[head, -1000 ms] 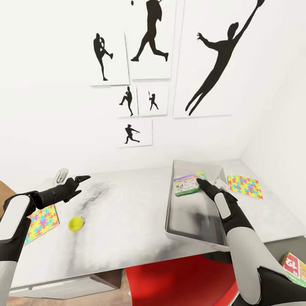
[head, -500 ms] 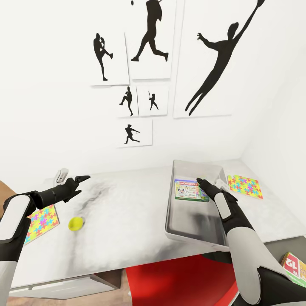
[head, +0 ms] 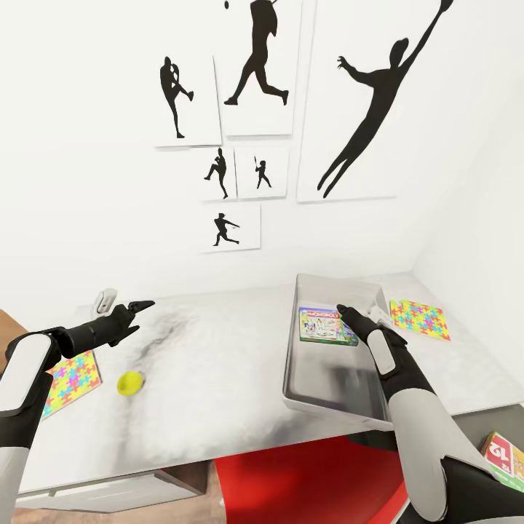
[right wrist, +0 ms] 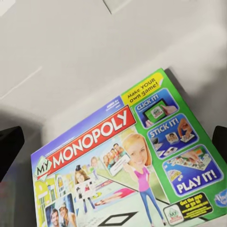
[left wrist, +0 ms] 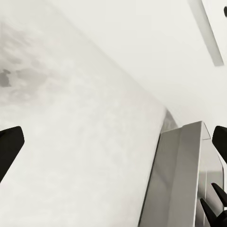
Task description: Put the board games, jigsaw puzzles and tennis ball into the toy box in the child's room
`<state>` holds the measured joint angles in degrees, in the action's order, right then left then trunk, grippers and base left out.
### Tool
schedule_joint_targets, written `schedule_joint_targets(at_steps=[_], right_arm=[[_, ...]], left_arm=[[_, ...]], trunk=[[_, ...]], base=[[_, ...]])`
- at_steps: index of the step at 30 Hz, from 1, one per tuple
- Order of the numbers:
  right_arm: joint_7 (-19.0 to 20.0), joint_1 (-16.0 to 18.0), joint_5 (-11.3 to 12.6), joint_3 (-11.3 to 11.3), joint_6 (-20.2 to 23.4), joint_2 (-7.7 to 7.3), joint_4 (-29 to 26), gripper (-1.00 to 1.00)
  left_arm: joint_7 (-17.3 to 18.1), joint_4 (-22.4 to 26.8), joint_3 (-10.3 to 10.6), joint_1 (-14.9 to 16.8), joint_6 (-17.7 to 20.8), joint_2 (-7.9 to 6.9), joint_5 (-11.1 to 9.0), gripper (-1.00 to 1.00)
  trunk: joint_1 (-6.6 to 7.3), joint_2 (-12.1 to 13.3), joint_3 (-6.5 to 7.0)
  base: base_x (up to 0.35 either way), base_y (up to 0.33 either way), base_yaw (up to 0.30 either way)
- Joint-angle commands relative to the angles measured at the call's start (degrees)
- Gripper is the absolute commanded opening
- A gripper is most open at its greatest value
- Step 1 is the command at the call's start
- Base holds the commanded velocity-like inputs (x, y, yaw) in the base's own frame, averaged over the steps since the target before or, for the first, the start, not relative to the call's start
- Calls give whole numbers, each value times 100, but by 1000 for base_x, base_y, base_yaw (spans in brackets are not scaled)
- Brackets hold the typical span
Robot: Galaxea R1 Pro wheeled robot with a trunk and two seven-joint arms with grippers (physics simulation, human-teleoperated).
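My right gripper (head: 342, 311) hangs released, fingers spread wide, just above the board game (head: 325, 324), which lies flat inside the toy box (head: 313, 393) at its far end. In the right wrist view the Monopoly box (right wrist: 127, 165) sits face up between my parted fingertips, untouched. My left gripper (head: 138, 306) hovers over the far left of the table (head: 218, 364), also released and holding nothing. The tennis ball (head: 130, 382) rests on the table near it. One jigsaw puzzle (head: 69, 380) lies at the left edge, another (head: 419, 319) right of the toy box. A second board game (head: 507, 458) shows at the near right, off the table.
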<state>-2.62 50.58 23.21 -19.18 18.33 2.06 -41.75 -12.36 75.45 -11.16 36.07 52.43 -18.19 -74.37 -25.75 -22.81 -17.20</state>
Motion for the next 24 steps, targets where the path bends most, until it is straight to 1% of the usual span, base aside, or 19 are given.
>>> schedule_joint_targets(at_steps=[1,6,13,15,17,18,20,21,24], right_arm=[[-28,4,60,-15,31,5,-13,100],[-28,4,76,-15,30,5,-18,100],[-23,4,189,-14,32,5,-71,100],[-21,4,232,-14,35,5,-115,100],[-14,4,326,-15,49,5,-253,100],[-14,4,326,-15,49,5,-253,100],[-9,4,419,-18,80,4,-414,100],[-9,4,419,-18,80,4,-414,100],[-6,4,504,-19,192,1,-535,100]], left_arm=[[-56,4,-4,5,21,0,-61,100],[-56,5,-7,5,21,0,-61,100],[-56,5,-10,5,21,0,-61,100],[-56,5,-12,5,21,0,-61,100],[-56,5,-14,5,21,0,-61,100],[-56,5,-14,5,21,0,-61,100],[-56,5,-16,5,21,0,-61,100],[-56,5,-16,5,21,0,-61,100],[-56,2,-17,5,21,0,-61,100]], trunk=[[-3,-11,-11],[-3,-11,-11],[-3,-11,-11],[-3,-11,-11],[-3,-11,-11],[-3,-11,-11],[-3,-11,-11],[-3,-11,-11],[-3,-11,-11]], base=[[0,0,0],[0,0,0],[0,0,0],[0,0,0],[0,0,0],[0,0,0],[0,0,0],[0,0,0],[0,0,0]])
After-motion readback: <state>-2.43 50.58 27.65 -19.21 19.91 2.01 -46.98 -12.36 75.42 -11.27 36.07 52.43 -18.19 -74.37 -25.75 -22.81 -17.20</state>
